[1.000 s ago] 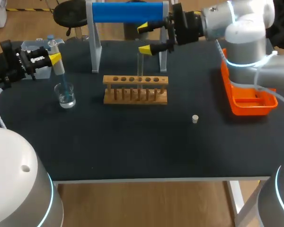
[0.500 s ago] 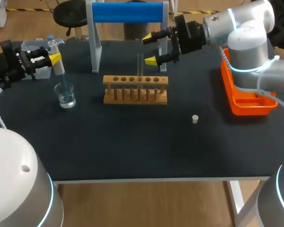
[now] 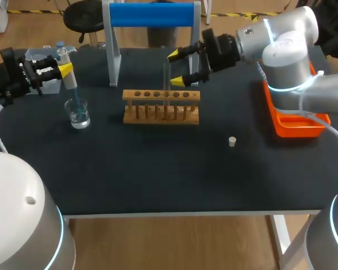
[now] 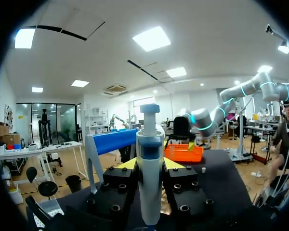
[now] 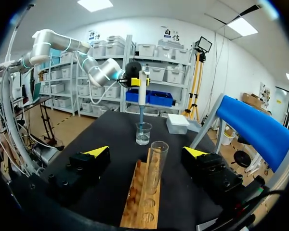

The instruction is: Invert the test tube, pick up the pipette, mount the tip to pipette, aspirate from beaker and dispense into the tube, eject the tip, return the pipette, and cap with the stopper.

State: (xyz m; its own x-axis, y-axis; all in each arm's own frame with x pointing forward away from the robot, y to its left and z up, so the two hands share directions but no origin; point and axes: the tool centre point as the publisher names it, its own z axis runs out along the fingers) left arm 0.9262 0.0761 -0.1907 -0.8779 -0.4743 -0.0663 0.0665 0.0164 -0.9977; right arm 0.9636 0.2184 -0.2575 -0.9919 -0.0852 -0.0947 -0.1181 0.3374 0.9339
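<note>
Aspiration in hand, I judge: left jaws grip the pipette [image 3: 69,83], its tip in the beaker [image 3: 78,114]; right jaws stand open, flanking the test tube [image 3: 167,76] upright in the rack [image 3: 161,107]; next: lift clear, align over tube mouth.

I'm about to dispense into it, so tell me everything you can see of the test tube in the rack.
The test tube is a clear, glass-looking cylinder standing upright, open mouth up, in one of the middle holes of the wooden rack. No liquid shows in the part above the rack, and no stopper is on it. Only the rack touches it. The right gripper is open, with its fingers on either side of the tube and apart from it.
</note>
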